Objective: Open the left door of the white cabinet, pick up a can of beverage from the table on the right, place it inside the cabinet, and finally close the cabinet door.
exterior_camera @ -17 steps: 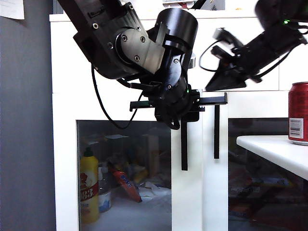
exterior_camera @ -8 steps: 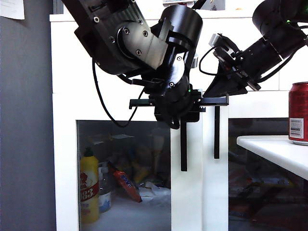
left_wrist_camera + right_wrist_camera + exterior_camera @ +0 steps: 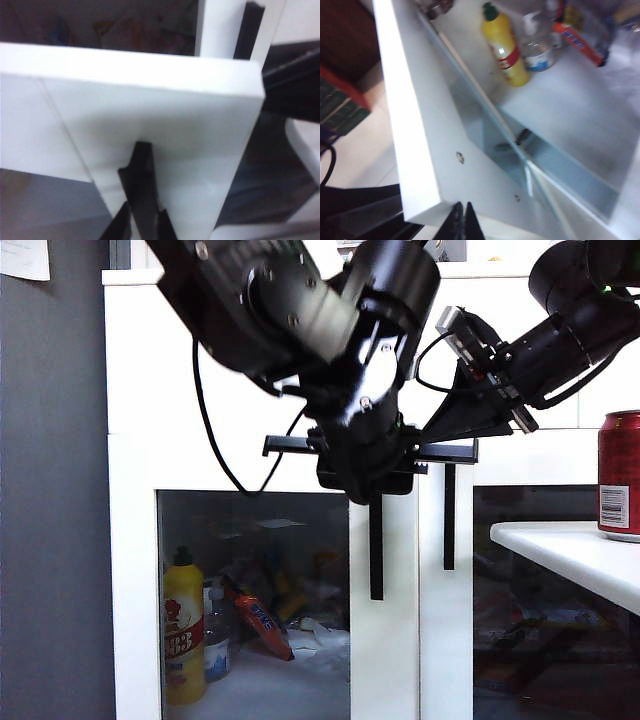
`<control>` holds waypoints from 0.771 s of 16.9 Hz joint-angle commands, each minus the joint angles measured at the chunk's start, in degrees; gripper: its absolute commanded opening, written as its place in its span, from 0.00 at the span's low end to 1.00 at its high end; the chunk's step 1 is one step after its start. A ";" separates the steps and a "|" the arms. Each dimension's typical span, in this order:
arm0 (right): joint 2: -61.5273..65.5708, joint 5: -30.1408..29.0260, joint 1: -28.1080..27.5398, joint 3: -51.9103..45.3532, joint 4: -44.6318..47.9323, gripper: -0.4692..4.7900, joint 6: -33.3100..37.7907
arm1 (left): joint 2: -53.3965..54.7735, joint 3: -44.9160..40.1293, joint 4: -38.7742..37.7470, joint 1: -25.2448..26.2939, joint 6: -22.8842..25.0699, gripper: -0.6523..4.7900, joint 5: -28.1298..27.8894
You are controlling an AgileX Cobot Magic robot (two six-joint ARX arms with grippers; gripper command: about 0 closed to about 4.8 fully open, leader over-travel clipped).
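Note:
The white cabinet fills the exterior view. Its left door stands slightly ajar. My left gripper is shut on the top of the door's vertical black handle. In the left wrist view the handle runs between the fingers of the left gripper, against the white door frame. My right gripper is shut and empty. Its tips lie by the inner face of the door. The red can of beverage stands on the table at the right.
Inside the cabinet stand a yellow bottle, a clear bottle and an orange packet. The twin door's handle hangs right of mine. A grey wall bounds the left.
The left door has swung out a little, its handle edge shifting left. My left arm moved and turned with it. My right gripper swung from mid-air in to the door's top edge.

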 commanded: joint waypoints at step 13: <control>-0.20 -5.95 1.90 0.28 -5.49 0.09 -2.89 | -9.79 -1.29 -37.77 -6.64 0.33 0.89 12.57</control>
